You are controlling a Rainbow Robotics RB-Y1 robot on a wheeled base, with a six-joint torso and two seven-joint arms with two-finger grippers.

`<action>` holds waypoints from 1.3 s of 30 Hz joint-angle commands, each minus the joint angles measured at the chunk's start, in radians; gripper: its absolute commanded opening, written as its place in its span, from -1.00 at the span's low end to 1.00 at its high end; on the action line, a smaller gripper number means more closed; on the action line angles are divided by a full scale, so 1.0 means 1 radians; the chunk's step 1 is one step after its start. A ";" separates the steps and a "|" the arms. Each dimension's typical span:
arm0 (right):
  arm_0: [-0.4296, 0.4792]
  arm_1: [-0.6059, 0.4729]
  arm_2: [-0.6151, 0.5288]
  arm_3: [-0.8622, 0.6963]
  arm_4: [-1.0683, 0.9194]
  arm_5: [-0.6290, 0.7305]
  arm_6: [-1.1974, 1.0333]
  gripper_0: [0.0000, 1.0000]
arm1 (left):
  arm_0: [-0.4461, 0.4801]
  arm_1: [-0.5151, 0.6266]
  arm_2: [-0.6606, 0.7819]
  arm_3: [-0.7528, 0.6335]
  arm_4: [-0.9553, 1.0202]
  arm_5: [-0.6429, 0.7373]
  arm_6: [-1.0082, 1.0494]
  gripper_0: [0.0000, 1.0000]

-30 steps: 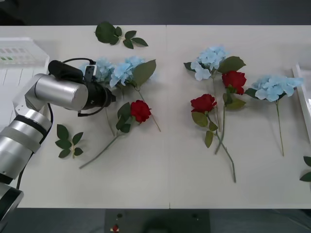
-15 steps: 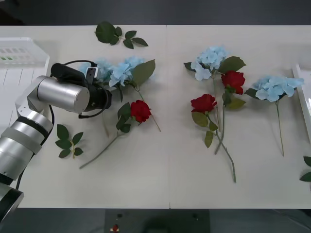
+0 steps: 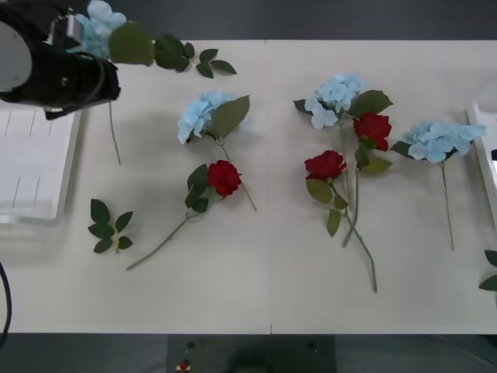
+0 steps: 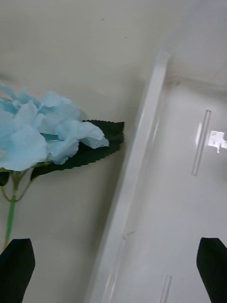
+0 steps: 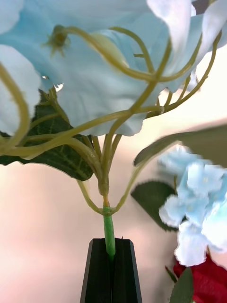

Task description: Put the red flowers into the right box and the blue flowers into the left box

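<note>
My left gripper [image 5: 109,242] is shut on the green stem of a blue flower [image 5: 94,71], just below its head. In the front view that blue flower [image 3: 97,23] hangs lifted at the back left beside my left arm [image 3: 46,70], its stem dangling next to the left box [image 3: 31,163]. Three more blue flowers [image 3: 203,113] [image 3: 335,97] [image 3: 439,138] lie on the table. So do three red flowers [image 3: 224,177] [image 3: 324,165] [image 3: 374,127]. My right gripper [image 4: 116,277] is open, above the right box [image 4: 137,156] and next to a blue flower [image 4: 42,132]. The right box's rim [image 3: 485,155] sits at the table's right edge.
Loose green leaf sprigs lie at the back [image 3: 182,54], at the front left [image 3: 109,227] and at the right edge [image 3: 491,272]. The flowers' long stems stretch toward the table's front. A seam runs down the middle of the white table [image 3: 268,256].
My left arm has risen and swung toward the back left, lifting one blue flower off the table beside the left box. The other flowers have not moved.
</note>
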 commanded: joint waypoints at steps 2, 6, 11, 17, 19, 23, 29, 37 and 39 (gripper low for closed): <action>-0.014 -0.065 -0.014 -0.154 0.162 0.031 -0.338 1.00 | -0.039 0.197 0.055 -0.034 -0.012 -0.004 -0.083 -1.00; -0.014 -0.074 -0.014 -0.256 0.355 0.072 -0.599 1.00 | -0.020 0.319 0.058 0.026 -0.061 -0.055 -0.190 -1.00; -0.014 -0.074 -0.014 -0.342 0.535 0.154 -0.828 1.00 | 0.012 0.397 0.058 0.144 -0.128 -0.171 -0.296 -1.00; -0.014 -0.022 -0.014 -0.407 0.730 0.220 -1.010 1.00 | 0.089 0.424 0.058 0.260 -0.130 -0.345 -0.382 -1.00; -0.016 0.018 -0.016 -0.407 0.811 0.206 -1.050 1.00 | 0.142 0.424 0.058 0.274 -0.136 -0.414 -0.386 -1.00; -0.019 0.074 -0.016 -0.399 0.926 0.186 -1.070 1.00 | 0.215 0.421 0.041 0.274 -0.137 -0.501 -0.388 -1.00; -0.020 0.137 -0.019 -0.393 1.044 0.186 -1.081 1.00 | 0.291 0.417 0.010 0.274 -0.136 -0.595 -0.374 -1.00; -0.020 0.211 -0.033 -0.359 1.098 0.143 -1.078 1.00 | 0.297 0.411 0.009 0.274 -0.137 -0.599 -0.359 -1.00; -0.020 0.220 -0.033 -0.352 1.098 0.131 -1.075 1.00 | 0.297 0.406 0.009 0.276 -0.137 -0.599 -0.356 -1.00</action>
